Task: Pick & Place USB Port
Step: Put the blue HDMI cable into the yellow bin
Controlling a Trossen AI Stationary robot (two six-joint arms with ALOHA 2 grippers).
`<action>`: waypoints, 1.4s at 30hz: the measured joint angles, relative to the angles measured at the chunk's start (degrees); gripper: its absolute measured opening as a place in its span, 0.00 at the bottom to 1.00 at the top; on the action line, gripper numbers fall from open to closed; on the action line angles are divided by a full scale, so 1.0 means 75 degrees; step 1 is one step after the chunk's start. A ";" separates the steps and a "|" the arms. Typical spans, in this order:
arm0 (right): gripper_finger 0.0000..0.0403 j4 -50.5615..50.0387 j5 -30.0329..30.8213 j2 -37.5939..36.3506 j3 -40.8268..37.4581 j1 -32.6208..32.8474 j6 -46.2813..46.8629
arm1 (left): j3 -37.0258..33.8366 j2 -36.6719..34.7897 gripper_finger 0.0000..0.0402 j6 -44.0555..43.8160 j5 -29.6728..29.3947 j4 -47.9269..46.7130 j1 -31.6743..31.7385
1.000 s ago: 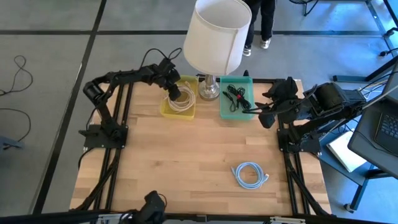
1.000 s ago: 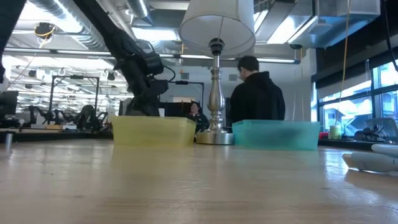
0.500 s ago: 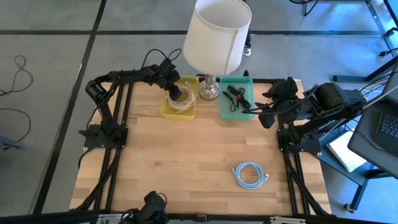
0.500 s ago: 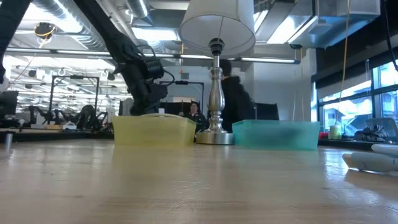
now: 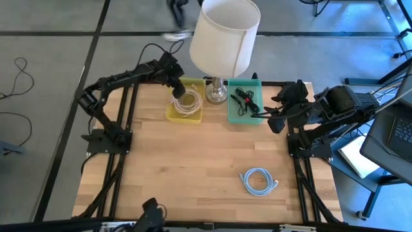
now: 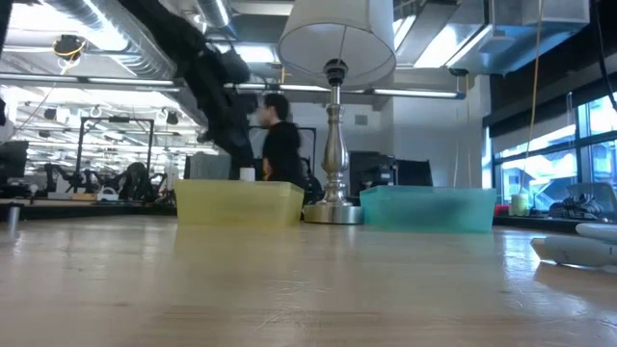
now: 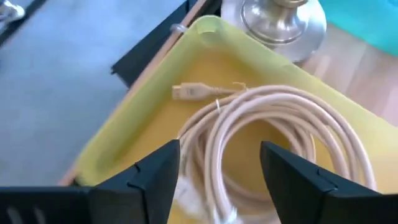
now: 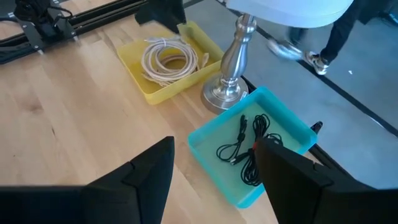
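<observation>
A pale wooden table (image 5: 193, 161) sits in a black metal frame on a grey floor (image 5: 45, 38) crossed by dark lines. At the table's far edge stands a lamp with a white shade (image 5: 224, 35) and a shiny metal base (image 8: 226, 96). A loose black cable (image 5: 16, 122) curls on the floor off to one side. Beyond the table, the low view opens onto a big workshop hall: silver ducts (image 6: 96, 29) and strip lights (image 6: 125, 85) run overhead, and tall windows (image 6: 554, 154) let in daylight. A person (image 6: 280, 145) in dark clothes is passing behind the lamp. A laptop (image 5: 393, 138) rests beside the table's edge.
</observation>
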 joint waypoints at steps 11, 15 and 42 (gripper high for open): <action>0.57 -0.0001 -0.0137 0.0000 0.0001 0.0003 -0.0201 | 0.1229 -0.2277 0.50 -0.0026 0.0739 -0.4657 -0.0053; 0.57 -0.0001 -0.0134 0.0000 0.0001 0.0003 -0.0356 | 0.1229 -0.3701 0.44 -0.1202 0.2060 -0.4719 -0.0475; 0.57 0.0194 -0.3688 -0.0930 -0.2601 0.0726 0.0937 | -0.3892 -0.7106 0.28 -0.4245 -0.3175 0.7625 -0.9807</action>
